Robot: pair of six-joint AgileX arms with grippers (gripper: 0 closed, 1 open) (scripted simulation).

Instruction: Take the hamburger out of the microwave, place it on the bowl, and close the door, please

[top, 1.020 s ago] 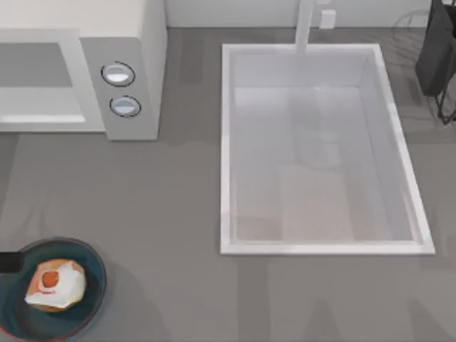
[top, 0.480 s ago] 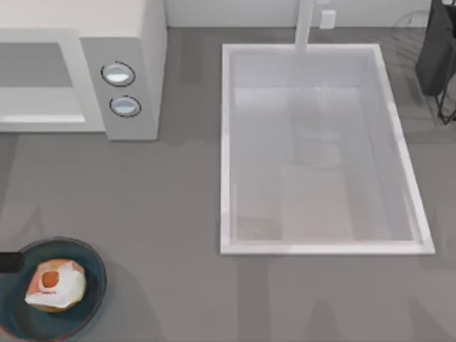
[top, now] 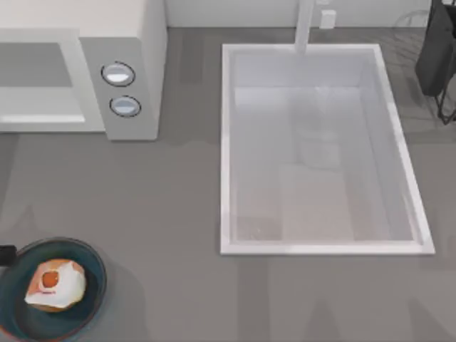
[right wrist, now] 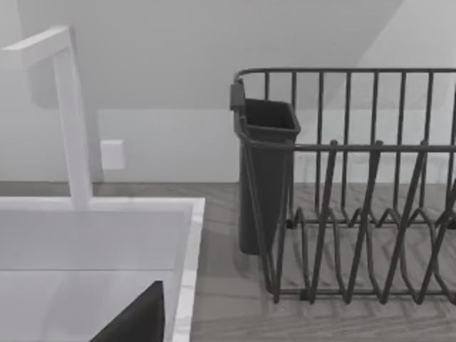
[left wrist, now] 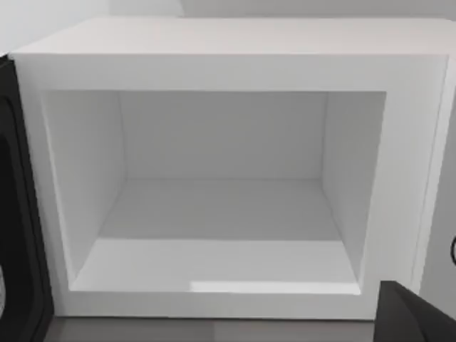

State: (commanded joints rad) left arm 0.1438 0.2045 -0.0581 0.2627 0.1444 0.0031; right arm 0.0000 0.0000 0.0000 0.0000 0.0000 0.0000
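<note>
1. The hamburger [top: 55, 285] is sitting inside the bowl [top: 91, 299], which is resting on the table [top: 164, 235] at the top view's lower left corner.
2. The microwave [top: 135, 43] is standing at the table's upper left, its two round knobs [top: 118, 74] facing up toward the overhead camera, one just above the other.
3. The left wrist view is looking straight into the microwave's cavity [left wrist: 221, 214], which is lying open to the camera with white walls and floor.
4. The door [left wrist: 18, 214] is standing swung open, showing as a dark panel at the edge of the cavity.
5. A small dark part of the left arm [top: 6, 254] is showing at the top view's left edge, just beside the bowl; whether the left gripper's claw is apart or together, I cannot tell.
6. The sink [top: 228, 142] is occupying the table's right half, with a white faucet [right wrist: 71, 121] rising at its far rim.
7. A dark dish rack [right wrist: 356, 214] is standing beside the sink at the far right, a dark cup [right wrist: 265, 178] attached to it.
8. The state of the right gripper's claw cannot be told either.
</note>
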